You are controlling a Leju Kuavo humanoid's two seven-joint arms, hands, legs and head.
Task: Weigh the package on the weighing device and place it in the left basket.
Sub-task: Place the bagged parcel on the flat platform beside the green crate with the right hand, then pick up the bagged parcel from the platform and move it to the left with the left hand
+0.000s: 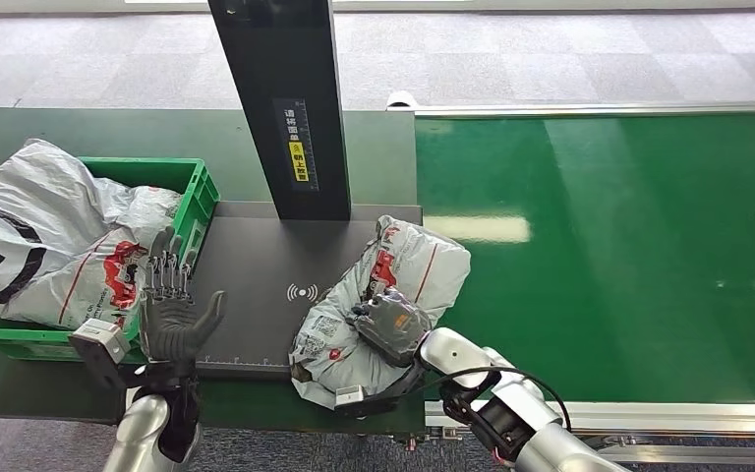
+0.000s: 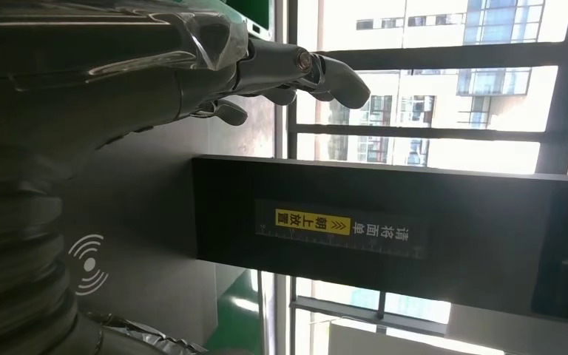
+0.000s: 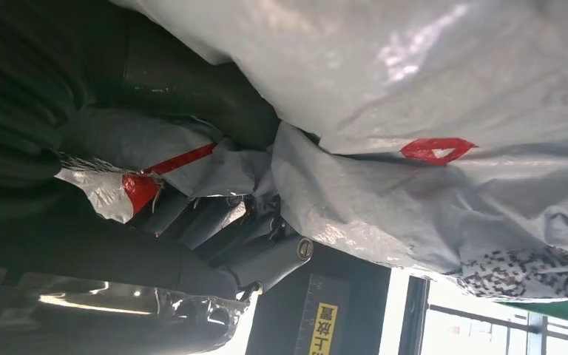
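The right robot hand [image 1: 390, 324] was clamped on a grey plastic mailer package [image 1: 393, 285] with red print, its fingers [image 3: 266, 255] curled into the crumpled film as seen in the right wrist view. The package lay on the right end of the dark weighing platform [image 1: 256, 265], near the front edge of the desk [image 1: 49, 133], with part of it overhanging the platform's right side toward the green conveyor belt [image 1: 629, 256]. A printed label was visible on the package's near end, just beside the hand.

The left robot hand [image 1: 169, 315] held nothing; it stood raised with fingers [image 2: 318, 70] extended and apart over the left end of the weighing platform, close to the near right corner of the green basket [image 1: 192, 182]. No contact between this hand and the basket could be confirmed.

The platform carried a white wireless symbol [image 1: 302, 292] between the two hands. A black upright column [image 1: 285, 98] rose from the platform's rear edge and bore a yellow and white label [image 1: 297, 147] with Chinese characters.

The green basket sat at the left end of the desk, touching the platform's left side. It contained several grey mailer bags [image 1: 39, 236] with red and black print, piled above its rim. Grey floor tiling lay beyond the desk's far edge.
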